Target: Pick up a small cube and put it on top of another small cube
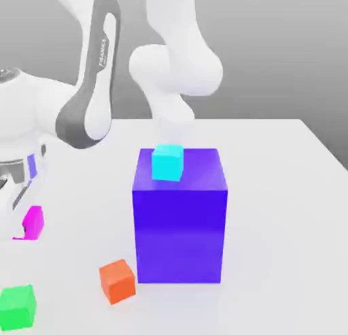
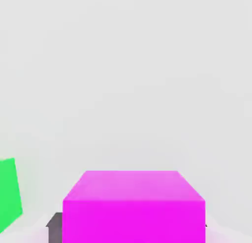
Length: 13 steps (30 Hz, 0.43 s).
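Note:
The small magenta cube [image 1: 34, 221] is at the exterior view's left, low over the white table [image 1: 285, 211]. My gripper [image 1: 24, 225] reaches down around it, its white fingers partly cut off by the picture's edge. In the hand view the magenta cube [image 2: 133, 210] sits squarely between the fingers, and a dark pad [image 2: 54, 228] lies against its side, so the gripper is shut on it. A small cyan cube [image 1: 167, 162] rests on top of the big blue-purple block [image 1: 180, 225]. An orange cube [image 1: 117, 280] and a green cube [image 1: 17, 306] lie on the table in front.
The tall blue-purple block stands mid-table, to the exterior view's right of the gripper. The robot's white arm and base [image 1: 81, 96] rise behind it. The green cube [image 2: 9, 195] lies close beside the held cube. The table's far edge [image 1: 258, 120] runs behind the block.

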Motion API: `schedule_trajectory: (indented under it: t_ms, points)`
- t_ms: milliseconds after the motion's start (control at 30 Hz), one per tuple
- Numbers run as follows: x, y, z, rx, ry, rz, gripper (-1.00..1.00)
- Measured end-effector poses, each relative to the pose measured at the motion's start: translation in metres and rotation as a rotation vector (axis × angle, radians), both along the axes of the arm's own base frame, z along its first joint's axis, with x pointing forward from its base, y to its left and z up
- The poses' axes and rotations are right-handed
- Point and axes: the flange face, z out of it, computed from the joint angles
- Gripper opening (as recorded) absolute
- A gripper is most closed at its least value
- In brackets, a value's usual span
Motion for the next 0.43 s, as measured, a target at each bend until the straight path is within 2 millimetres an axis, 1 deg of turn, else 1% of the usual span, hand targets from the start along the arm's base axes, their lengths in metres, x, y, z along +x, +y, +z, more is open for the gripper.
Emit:
schedule_trajectory:
  t_ms: [133, 167, 233, 300, 333, 433]
  points:
    - [0.054, 0.005, 0.011, 0.027, -0.015, 0.029, -1.0]
    - [0.064, 0.006, 0.009, 0.034, -0.019, 0.034, -1.0]
    - [0.073, 0.007, -0.011, 0.04, -0.023, 0.039, -1.0]
    - [0.075, 0.008, -0.04, 0.041, -0.023, 0.04, -1.0]
    - [0.075, 0.008, -0.047, 0.042, -0.023, 0.04, 1.0]
    - [0.075, 0.008, -0.047, 0.042, -0.023, 0.04, 1.0]
